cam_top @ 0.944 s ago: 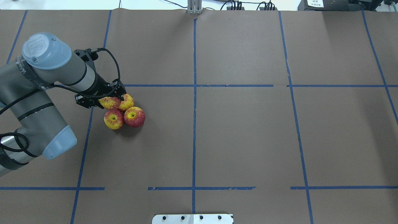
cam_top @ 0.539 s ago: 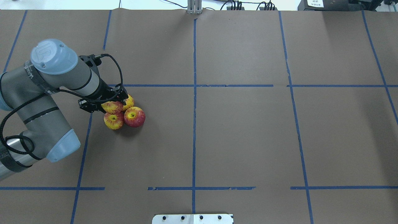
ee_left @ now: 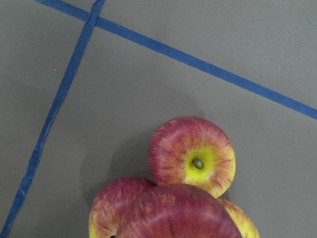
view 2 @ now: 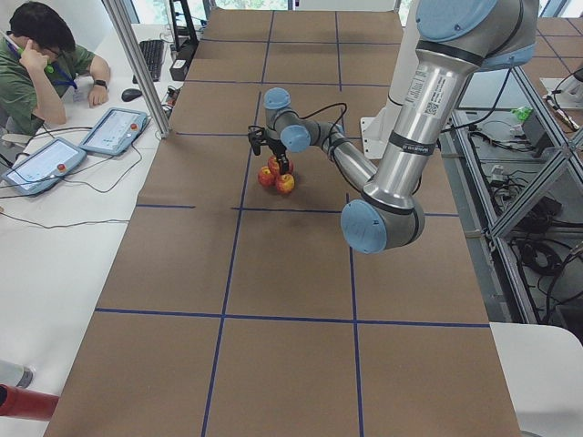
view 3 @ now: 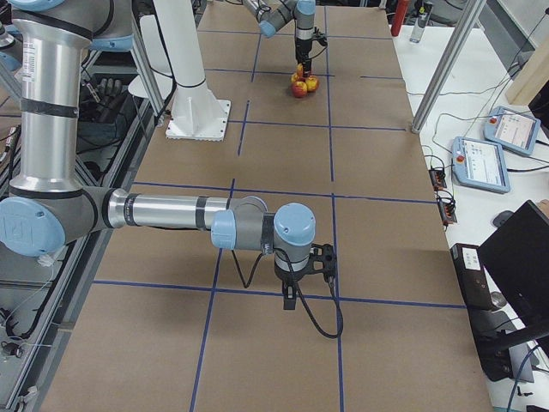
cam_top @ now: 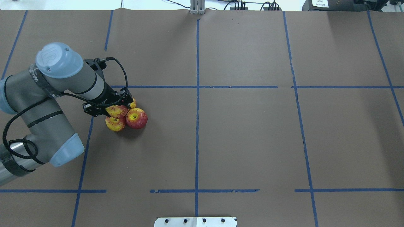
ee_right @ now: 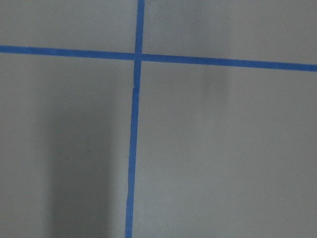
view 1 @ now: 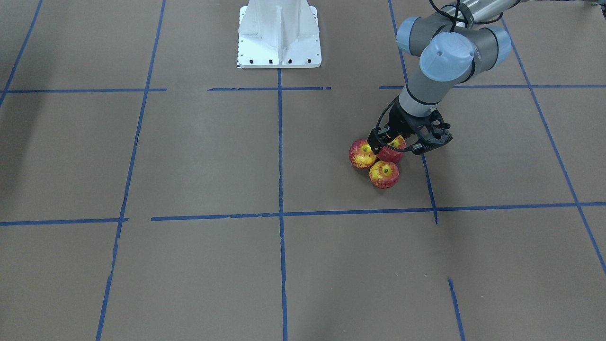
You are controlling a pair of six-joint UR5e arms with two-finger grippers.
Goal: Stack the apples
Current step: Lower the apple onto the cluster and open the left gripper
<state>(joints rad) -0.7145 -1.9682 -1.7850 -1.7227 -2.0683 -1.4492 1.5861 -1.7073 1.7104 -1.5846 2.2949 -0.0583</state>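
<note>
Three apples lie in a tight cluster on the brown table: one stem-up (cam_top: 136, 118), one beside it (cam_top: 115, 124), and one mostly hidden behind the gripper (cam_top: 133, 102). My left gripper (cam_top: 115, 108) is shut on a fourth apple (cam_top: 116, 111) and holds it right over the cluster. In the left wrist view the held apple (ee_left: 178, 213) fills the bottom edge, above a stem-up apple (ee_left: 193, 156) and another (ee_left: 116, 208). The front view shows the held apple (view 1: 390, 154) over the cluster (view 1: 384, 174). My right gripper (view 3: 304, 270) hangs far away over bare table; I cannot tell whether it is open or shut.
The white robot base (view 1: 279, 33) stands at the table's middle edge. Blue tape lines (cam_top: 197, 94) grid the brown paper. An operator (view 2: 46, 64) sits beside tablets (view 2: 114, 132) off the table's far side.
My left gripper has moved its apple slightly down and toward the middle of the cluster. The table apples have not moved.
</note>
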